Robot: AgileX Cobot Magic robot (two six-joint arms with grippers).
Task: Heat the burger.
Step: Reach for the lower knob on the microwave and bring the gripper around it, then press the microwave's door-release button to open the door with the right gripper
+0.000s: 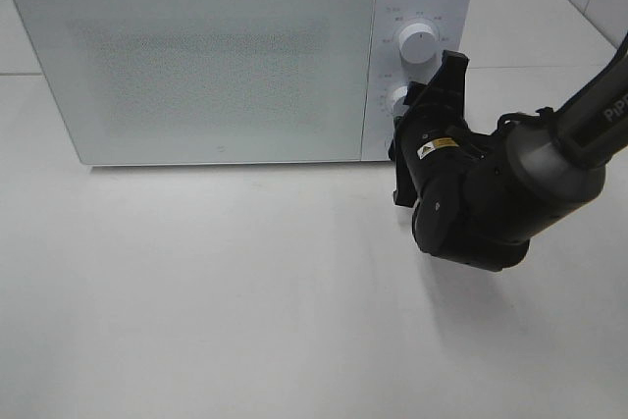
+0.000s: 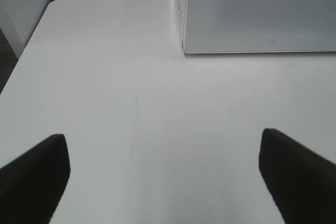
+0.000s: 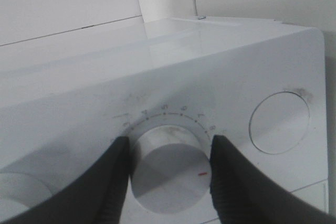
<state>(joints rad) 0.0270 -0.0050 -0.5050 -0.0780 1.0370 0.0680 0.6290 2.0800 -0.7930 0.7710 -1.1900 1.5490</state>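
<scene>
- right gripper (image 3: 170, 142): pressed up to the microwave (image 1: 196, 56) front panel, fingers set either side of the lower knob (image 3: 168, 177), apparently touching its rim; partly closed around it, nothing else held.
- left gripper (image 2: 165, 174): spread wide, holding nothing, hovering over bare table (image 2: 131, 93), with the microwave's corner ahead of it and well apart.
- burger: not visible in any view; judged to sit inside, behind the shut frosted door (image 1: 196, 66), beyond and to the left-arm side of the right gripper.
- upper knob (image 1: 419, 44): just above the right gripper, untouched.
- step in hand, by judgement: setting the time, with loading and closing done.
- key relation: knob axis pointing straight out of the panel, in line with the right gripper's reach, so only a wrist roll about that axis needed.
- red mark (image 3: 201, 173) on the knob face: sits beside one finger; scale ticks arc around the knob's far side.
- nearer arm: right, already on the knob; left far off.
</scene>
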